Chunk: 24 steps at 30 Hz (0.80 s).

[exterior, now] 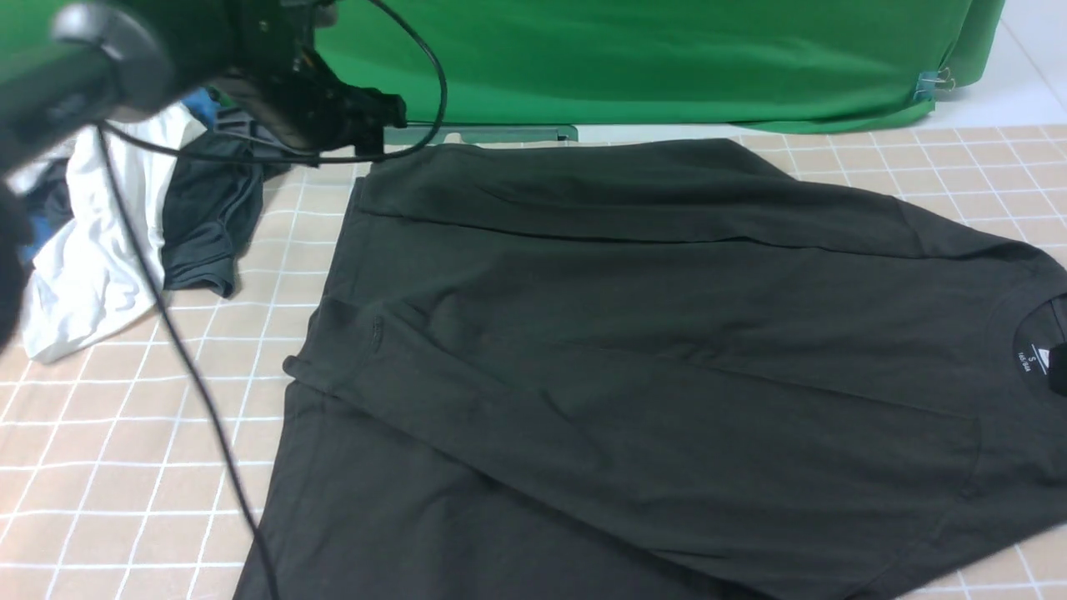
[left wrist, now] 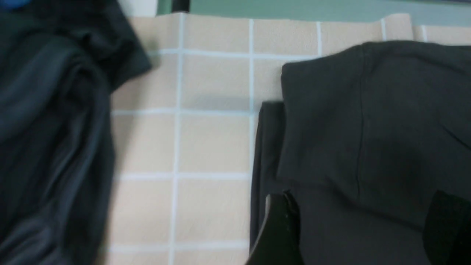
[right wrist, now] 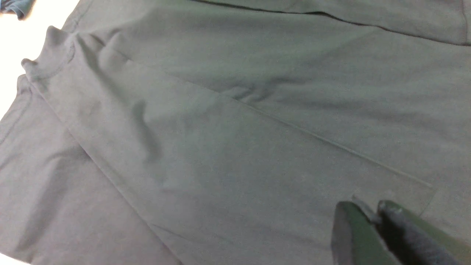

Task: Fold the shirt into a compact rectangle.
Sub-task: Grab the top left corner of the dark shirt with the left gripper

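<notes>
The left gripper [left wrist: 362, 235] hung with its jaws wide apart and nothing between them. One finger [left wrist: 279, 228] stood over the shirt's edge, and the other was further in over the cloth. Directly beneath it lay the far corner of the shirt [exterior: 633, 333], where one layer rested on another and the lower layer showed as a narrow strip along the edge. To the gripper's outer side was a stretch of bare checked tablecloth [left wrist: 213, 140]. Past that lay a dark teal-grey garment [exterior: 208, 225] and, beyond it, a crumpled white shirt [exterior: 83, 275]. A green backdrop [exterior: 667, 58] hung behind the gripper.

From there the shirt spread flat over the tablecloth toward the right gripper [right wrist: 371, 224], with long folded edges running along its length. Its collar and white neck label [exterior: 1038, 358] were at that gripper's end.

The right gripper sat high over the dark fabric, just beside a folded edge. Its fingers were close together with only a slim gap between them — whether any cloth was pinched there could not be told.
</notes>
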Tool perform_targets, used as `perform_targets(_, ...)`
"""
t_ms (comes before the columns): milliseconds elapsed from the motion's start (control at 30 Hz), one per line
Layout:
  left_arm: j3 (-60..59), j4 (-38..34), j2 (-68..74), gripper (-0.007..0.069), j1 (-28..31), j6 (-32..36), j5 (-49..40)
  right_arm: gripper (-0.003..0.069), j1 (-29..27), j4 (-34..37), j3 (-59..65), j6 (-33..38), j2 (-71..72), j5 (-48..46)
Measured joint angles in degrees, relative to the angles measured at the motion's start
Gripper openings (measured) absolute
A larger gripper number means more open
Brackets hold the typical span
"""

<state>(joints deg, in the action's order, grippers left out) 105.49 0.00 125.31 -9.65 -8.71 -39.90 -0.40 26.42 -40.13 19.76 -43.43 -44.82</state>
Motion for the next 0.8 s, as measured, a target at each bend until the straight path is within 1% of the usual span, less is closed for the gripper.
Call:
perform_targets(233, 7.54, -1.28, 8.88, 0.043, 0.0, 0.11, -1.0, 0.0127, 0.0, 0.04, 0.0, 0.0, 0.0, 0.4)
perform_targets(400, 8.4, -1.7, 11.07, 0.0424, 0.0, 0.11, 1.21, 0.0133, 0.0, 0.04, 0.0, 0.0, 0.0, 0.6)
perform_targets(533, 8.4, -2.21, 11.81, 0.039, 0.0, 0.11, 1.84, 0.0132, 0.0, 0.04, 0.0, 0.0, 0.0, 0.89)
perform_targets(600, 8.59, -2.01, 12.5, 0.0329, 0.03, 1.11, 2.52, 0.0132, 0.0, 0.04, 0.0, 0.0, 0.0, 0.99)
perform_targets(667, 8.83, -2.01, 12.82, 0.0295, 0.03, 1.66, 2.74, 0.0132, 0.0, 0.04, 0.0, 0.0, 0.0, 0.99)
perform_targets(733, 8.96, -2.01, 13.0, 0.0223, 0.03, 2.42, 3.02, 0.0134, 0.0, 0.04, 0.0, 0.0, 0.0, 0.99)
perform_targets(800, 8.96, -2.07, 13.08, 0.0123, 0.03, 2.7, 3.09, 0.0135, 0.0, 0.04, 0.0, 0.0, 0.0, 0.99)
